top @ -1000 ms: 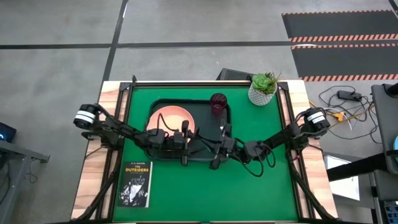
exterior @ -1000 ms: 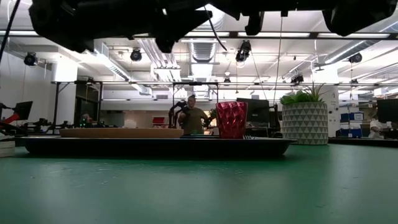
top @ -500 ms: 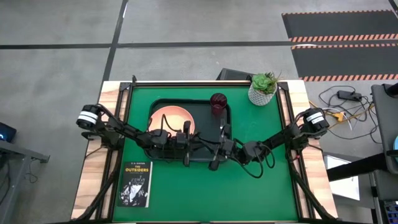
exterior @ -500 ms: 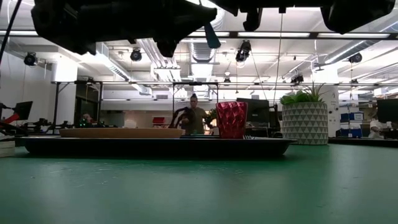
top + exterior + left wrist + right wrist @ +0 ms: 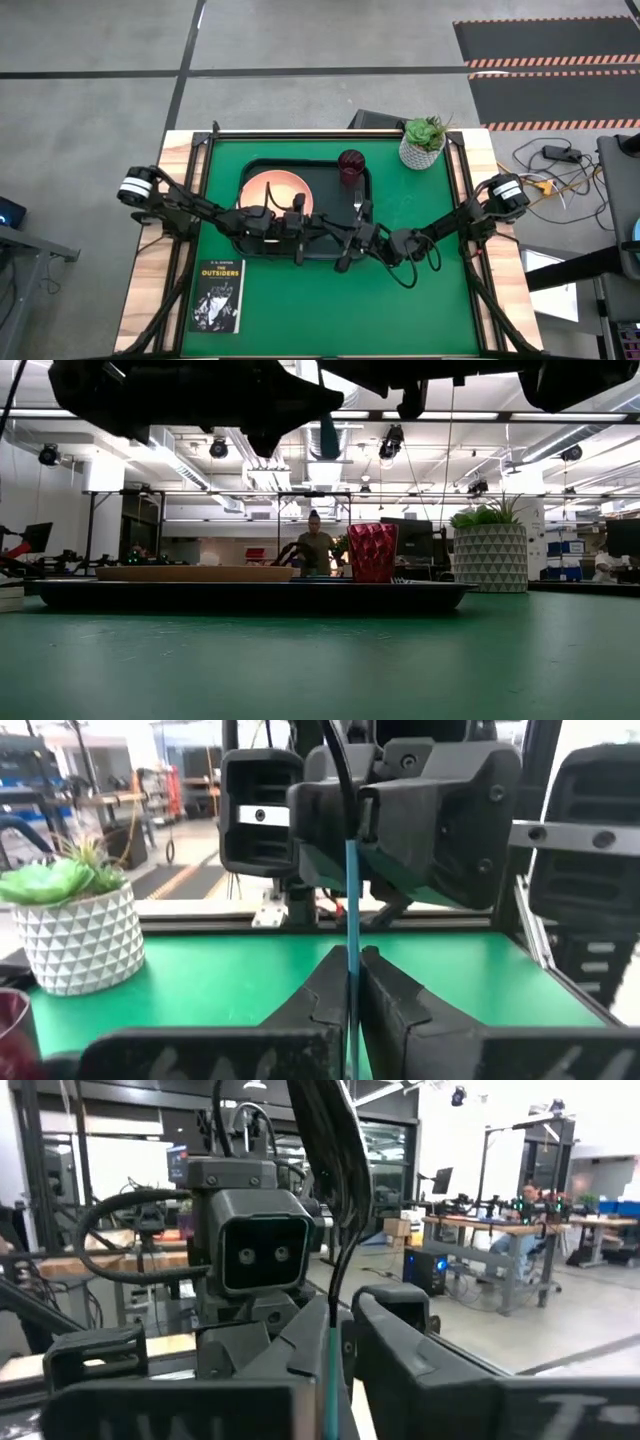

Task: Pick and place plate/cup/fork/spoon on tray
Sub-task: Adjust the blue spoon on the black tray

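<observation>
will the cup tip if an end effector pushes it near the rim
Possibly. The cup stands upright on the tray and narrows slightly toward its base, so a high push could topple it, while a low one would more likely slide it. It looks about as wide as tall, so it is fairly stable. Its faceted wall should help grip. It seems light, though the material is unclear.

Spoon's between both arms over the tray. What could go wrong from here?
1. The left end effector is shut on just the spoon, by its thin handle; it could slip or twist when the right end effector backs off.
2. A dropped spoon could hit the fork or cup on the tray below.
</observation>
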